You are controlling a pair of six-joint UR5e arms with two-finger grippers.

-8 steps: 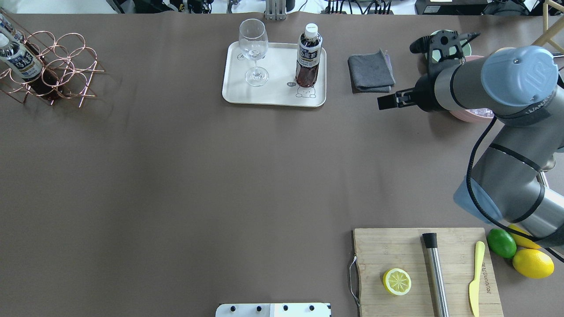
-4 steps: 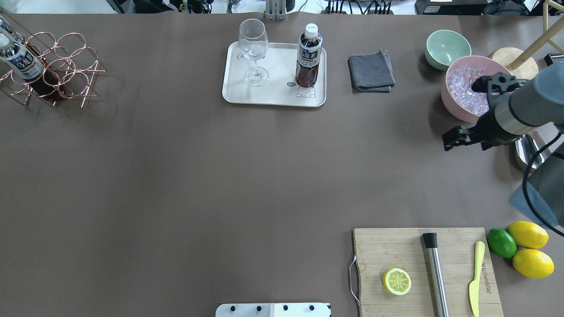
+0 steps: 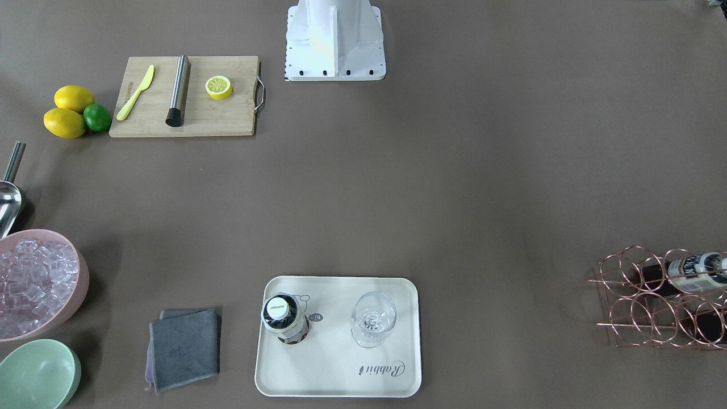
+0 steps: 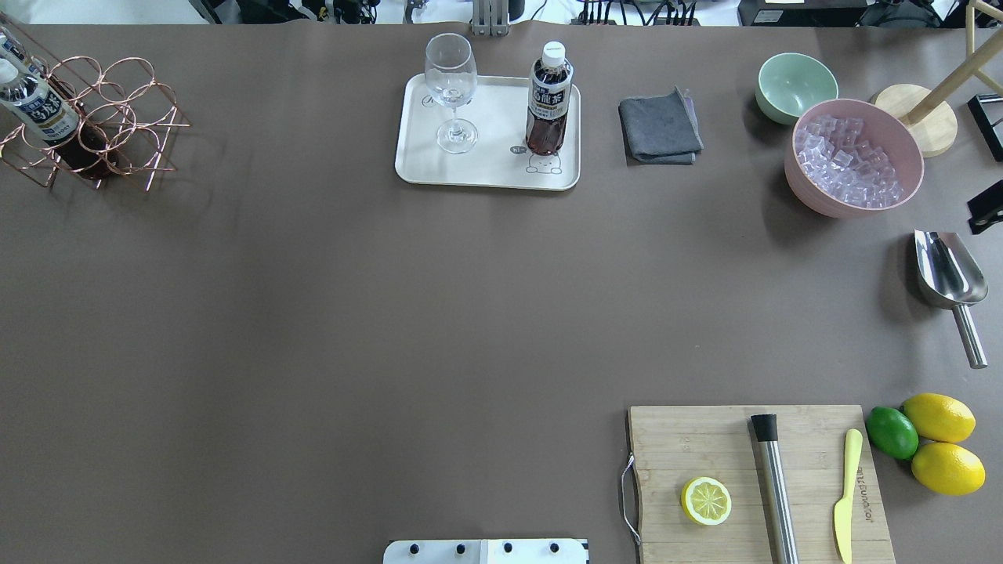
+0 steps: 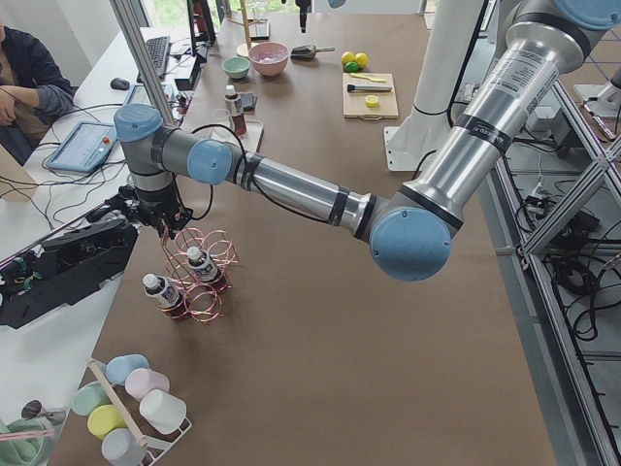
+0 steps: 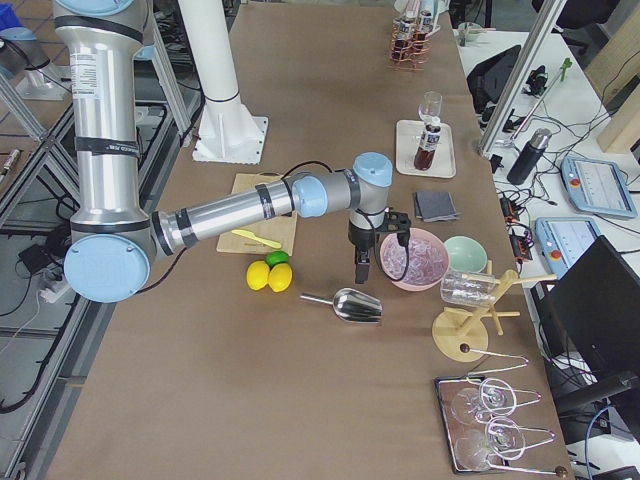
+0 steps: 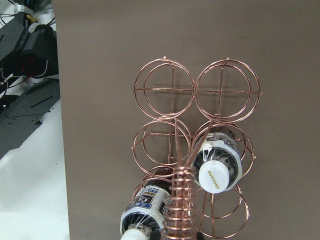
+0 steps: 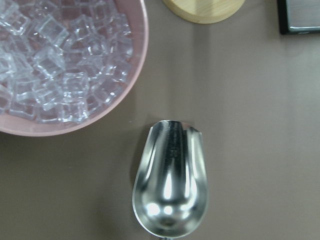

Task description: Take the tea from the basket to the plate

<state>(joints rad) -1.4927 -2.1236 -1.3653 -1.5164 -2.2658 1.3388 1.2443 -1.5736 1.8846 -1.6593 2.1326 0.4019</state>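
Note:
One tea bottle (image 4: 548,98) stands upright on the cream tray (image 4: 486,171), by the bear drawing; it also shows in the front view (image 3: 284,321). The copper wire basket (image 4: 102,125) at the far left holds two more tea bottles (image 7: 217,167) (image 7: 145,215). My left gripper (image 5: 163,225) holds the basket by its coiled handle; its fingertips just show in the wrist view. My right gripper (image 6: 361,270) hangs over the metal scoop (image 8: 170,180), beside the pink bowl; I cannot tell if it is open.
A wine glass (image 4: 450,94) shares the tray. A grey cloth (image 4: 660,127), a mint bowl (image 4: 795,84) and a pink bowl of ice (image 4: 854,157) lie to the right. A cutting board (image 4: 705,439) with a lemon half, lemons and a lime (image 4: 892,432) sit front right.
My right arm has pulled back to the right, from beside the grey cloth past the pink bowl to the overhead view's right edge. The bottle on the tray has not moved.

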